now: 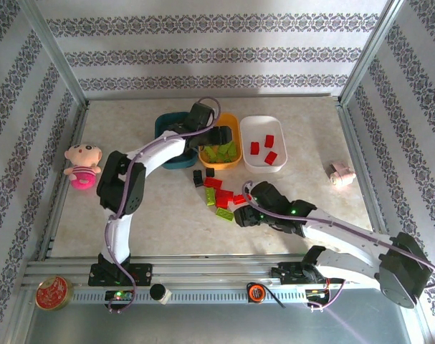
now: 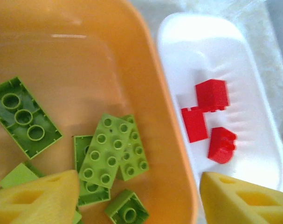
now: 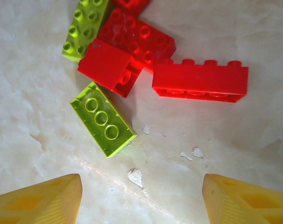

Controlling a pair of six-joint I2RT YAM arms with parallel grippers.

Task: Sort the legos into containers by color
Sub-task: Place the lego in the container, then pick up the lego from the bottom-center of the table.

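Sorting tubs: three side by side at the far side of the table (image 1: 167,222): dark teal tub (image 1: 162,127), orange-yellow tub (image 1: 233,123), white tub (image 1: 262,126).
Red legos (image 2: 212,94): three lie in the white tub, close together.
Lime legos (image 2: 22,116): at least five are in the orange-yellow tub, overlapping, so the exact number cannot be told.
Loose pile (image 1: 221,195): it sits on the table just near of the tubs. The right wrist view shows two lime and four red pieces, one cut by the top edge.
Black legos (image 1: 198,177): two lie at the pile's far left end.
Teal tub contents: hidden by the left arm.
Left gripper (image 2: 140,186): it hangs over the orange-yellow tub with fingers spread, gripping nothing.
Right gripper (image 3: 141,186): it hangs over bare table just near of the pile with fingers spread, gripping nothing.
Other things: one pink plush doll (image 1: 82,165) sits at the left edge, and one round red tin (image 1: 54,292) on the near rail.
Surface: pale, marble-like, with small white chips.
Room: striped patterned wallpaper (image 1: 203,57) on three sides, metal posts (image 1: 56,54) at the corners.
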